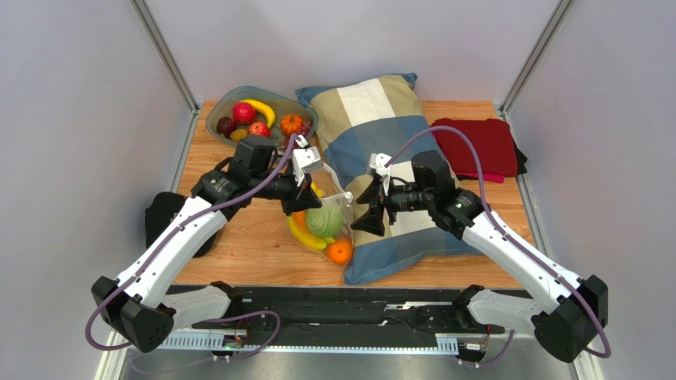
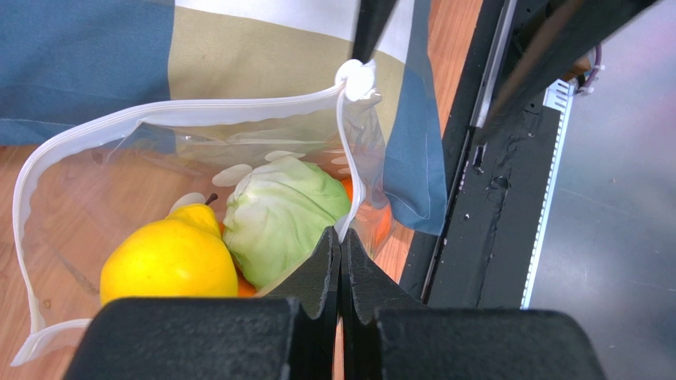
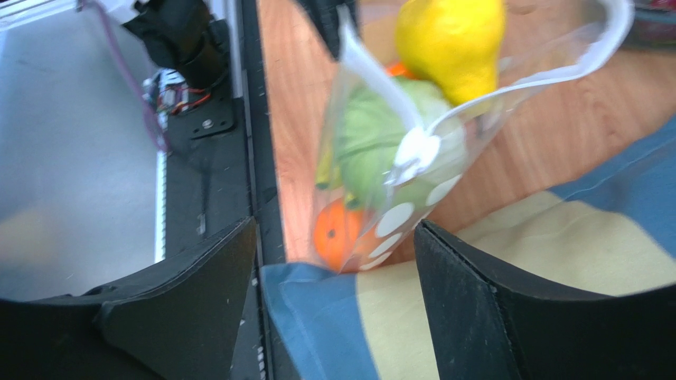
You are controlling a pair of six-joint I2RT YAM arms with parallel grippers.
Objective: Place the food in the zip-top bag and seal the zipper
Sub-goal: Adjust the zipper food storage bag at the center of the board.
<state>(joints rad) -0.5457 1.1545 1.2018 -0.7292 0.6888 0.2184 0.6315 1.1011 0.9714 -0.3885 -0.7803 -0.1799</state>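
The clear dotted zip-top bag point(image 1: 337, 207) stands with its mouth open on the wooden table, against the pillow's near left edge. It holds a yellow pear point(image 2: 169, 259), a green cabbage point(image 2: 282, 215), an orange point(image 3: 336, 233) and a banana point(image 1: 304, 235). My left gripper point(image 2: 341, 235) is shut on the bag's mouth edge, on the white zipper strip point(image 2: 182, 112). The strip's white slider tab point(image 2: 357, 79) sits at the far end. My right gripper point(image 3: 335, 229) is open and empty over the pillow, just right of the bag point(image 3: 412, 198), jaws wide apart. In the top view the grippers point(image 1: 305, 196) point(image 1: 367, 210) flank the bag.
A grey bowl point(image 1: 216, 117) at the back left holds red apples, a banana, a small orange pumpkin and dark grapes. A blue-and-beige checked pillow point(image 1: 373, 107) lies mid-table. A red folded cloth point(image 1: 476, 146) is back right. A black rail point(image 1: 357, 301) runs along the near edge.
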